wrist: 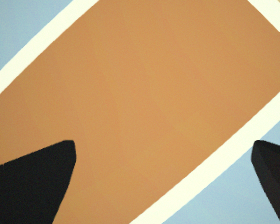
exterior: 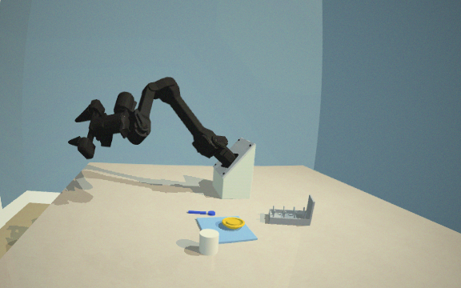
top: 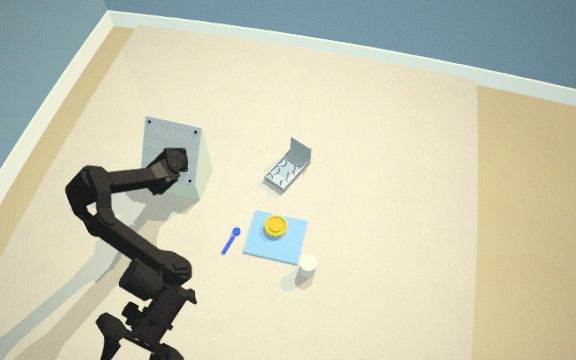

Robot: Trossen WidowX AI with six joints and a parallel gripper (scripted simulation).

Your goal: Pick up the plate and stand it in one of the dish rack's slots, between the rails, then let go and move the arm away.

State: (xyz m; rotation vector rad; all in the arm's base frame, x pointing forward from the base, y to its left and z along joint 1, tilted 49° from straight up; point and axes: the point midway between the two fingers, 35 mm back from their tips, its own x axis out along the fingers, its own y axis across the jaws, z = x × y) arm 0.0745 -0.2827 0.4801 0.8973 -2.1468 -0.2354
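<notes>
The plate (top: 275, 226) (exterior: 233, 222) lies on the mat (top: 269, 250) (exterior: 234, 236), between the spoon (top: 230, 241) (exterior: 202, 213) and the cylinder (top: 308, 266) (exterior: 209, 242).

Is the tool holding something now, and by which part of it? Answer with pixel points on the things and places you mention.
Nothing is held: the tool (exterior: 71, 131) (wrist: 164, 151) is open, and the plate (top: 275, 225) (exterior: 233, 222) lies on the mat (top: 268, 250) (exterior: 242, 236).

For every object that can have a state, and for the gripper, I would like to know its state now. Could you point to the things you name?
Black two-fingered gripper (exterior: 72, 130) (wrist: 164, 151): open, nothing between the fingers.
Round yellow plate (top: 275, 226) (exterior: 233, 222): lying flat on the light blue mat.
Grey dish rack (top: 284, 188) (exterior: 290, 222): upright, without a plate.
White cylindrical cup (top: 308, 265) (exterior: 209, 242): standing.
Blue spoon (top: 229, 244) (exterior: 198, 212): lying down.
</notes>
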